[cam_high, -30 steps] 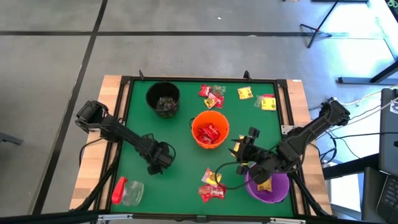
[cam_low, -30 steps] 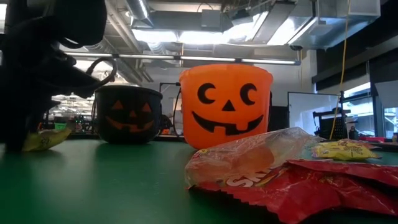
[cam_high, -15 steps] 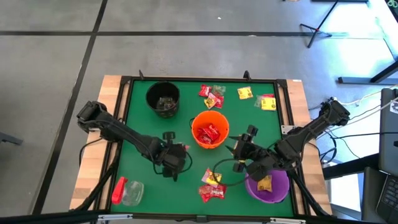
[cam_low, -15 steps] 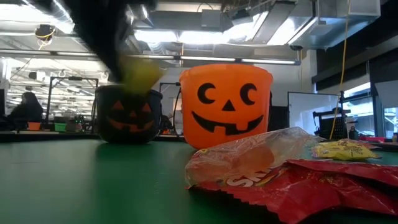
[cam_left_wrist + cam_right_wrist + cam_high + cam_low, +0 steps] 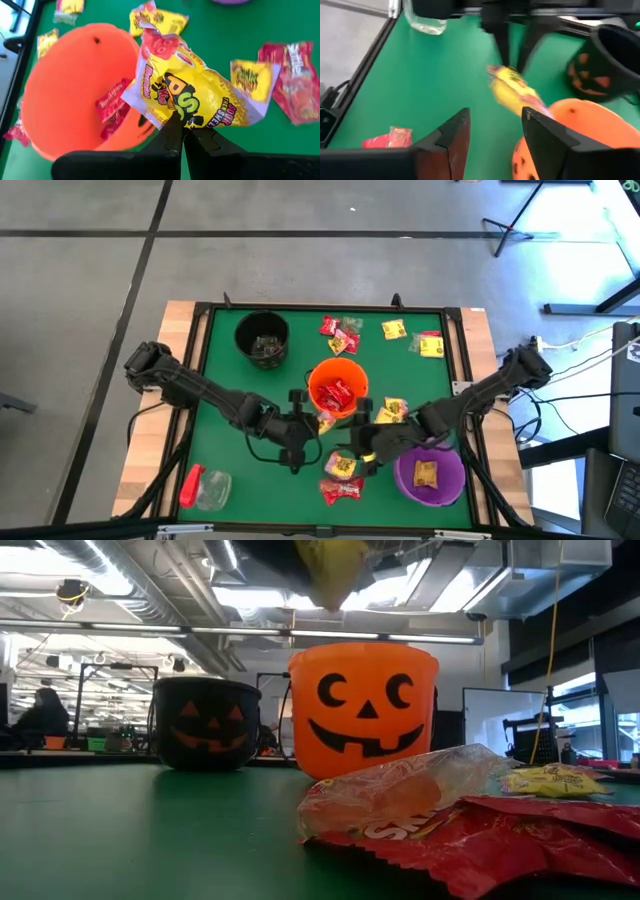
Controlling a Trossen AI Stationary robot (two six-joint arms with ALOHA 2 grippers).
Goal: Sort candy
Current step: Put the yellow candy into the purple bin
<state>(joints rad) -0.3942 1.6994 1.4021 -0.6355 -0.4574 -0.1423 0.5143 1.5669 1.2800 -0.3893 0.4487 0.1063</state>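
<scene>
My left gripper (image 5: 303,426) is shut on a yellow candy packet (image 5: 195,95), held in the air just at the near-left side of the orange pumpkin bucket (image 5: 337,388), which holds red packets. In the low view the packet (image 5: 335,562) hangs high above the orange bucket (image 5: 363,705). My right gripper (image 5: 495,132) is open and empty; it hovers (image 5: 362,444) between the orange bucket and the purple bucket (image 5: 430,477), beside the near candy pile (image 5: 342,478). The black bucket (image 5: 262,338) stands at the far left. More packets (image 5: 340,335) lie along the far edge. My left gripper pinches the yellow packet between its two fingers at one edge (image 5: 176,119), with the rest of the packet sticking out beyond the fingertips. The fingers come from the table's left. The packet is lifted clear of the table and crumpled.
A clear jar with a red cap (image 5: 205,488) lies at the near-left corner. Yellow packets lie at the far right (image 5: 430,345) and beside the orange bucket (image 5: 390,412). Red and yellow packets (image 5: 470,810) fill the low view's foreground. Open green mat (image 5: 230,395) lies at the left.
My left gripper has lifted the yellow packet off the table and carried it toward the table's right, up to the orange bucket. My right gripper has moved from the purple bucket toward the left and the near edge, close to the near candy pile.
</scene>
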